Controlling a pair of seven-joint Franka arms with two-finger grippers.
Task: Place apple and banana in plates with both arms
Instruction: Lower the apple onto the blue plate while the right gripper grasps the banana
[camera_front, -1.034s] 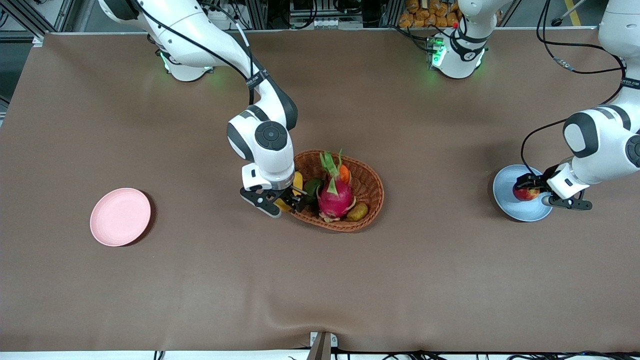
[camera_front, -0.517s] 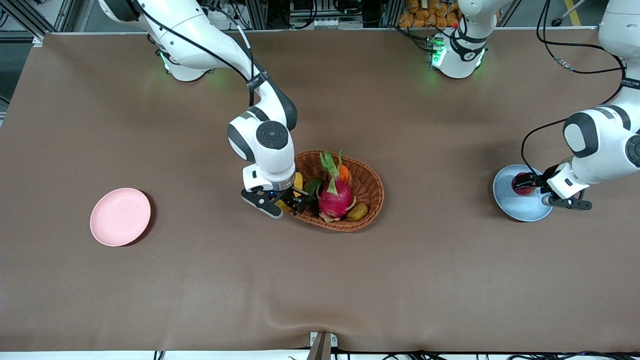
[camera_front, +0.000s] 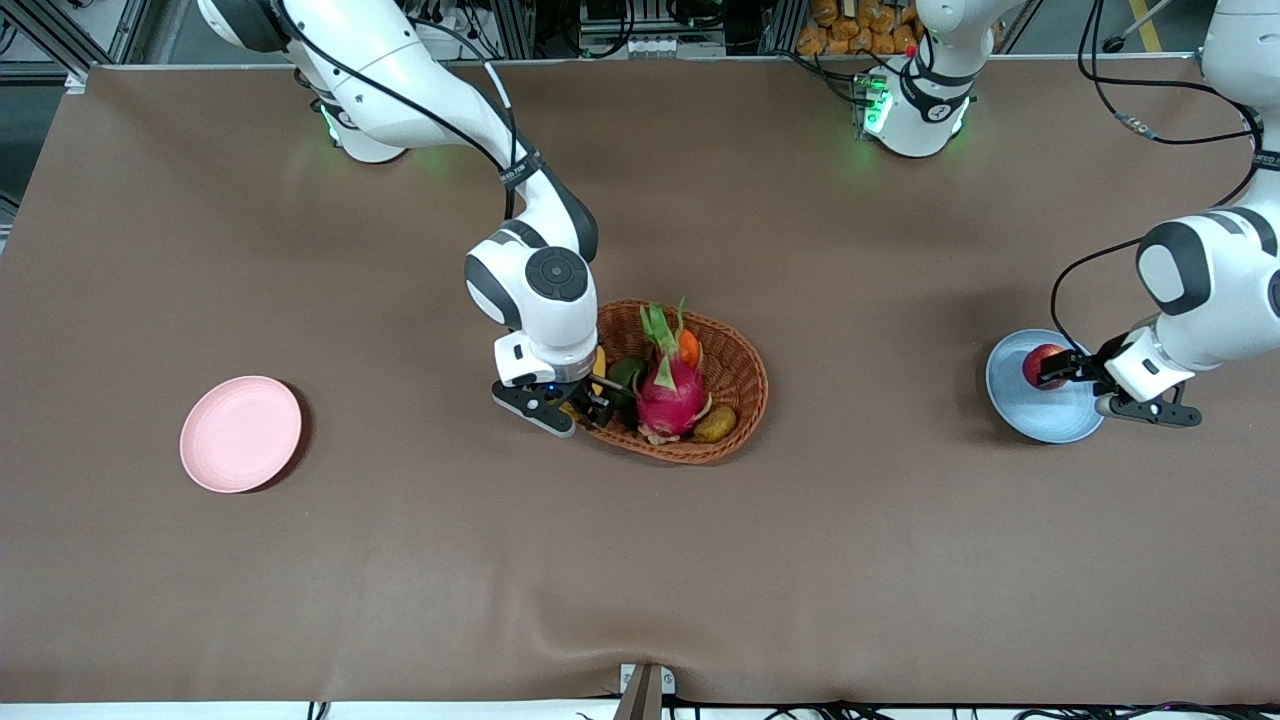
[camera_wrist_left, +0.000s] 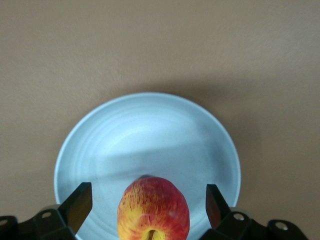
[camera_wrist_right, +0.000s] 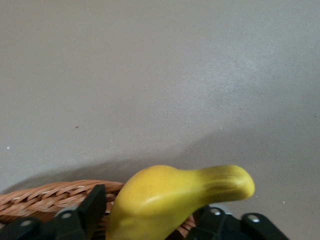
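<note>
Red-yellow apple, blue plate, yellow banana.

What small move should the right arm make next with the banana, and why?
Probably close its fingers on it. The right claw has its fingers on either side of the banana at the basket rim, and the pink plate holds nothing. The apple already sits on the blue plate, between the fingers of the open left claw.

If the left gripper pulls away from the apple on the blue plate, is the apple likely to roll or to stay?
The apple is round, so a nudge could roll it. It sits on the shallow blue plate, whose low rim would probably stop a slow roll only. The left gripper has its fingers open and apart from the apple, so a straight retreat probably leaves it in place.
</note>
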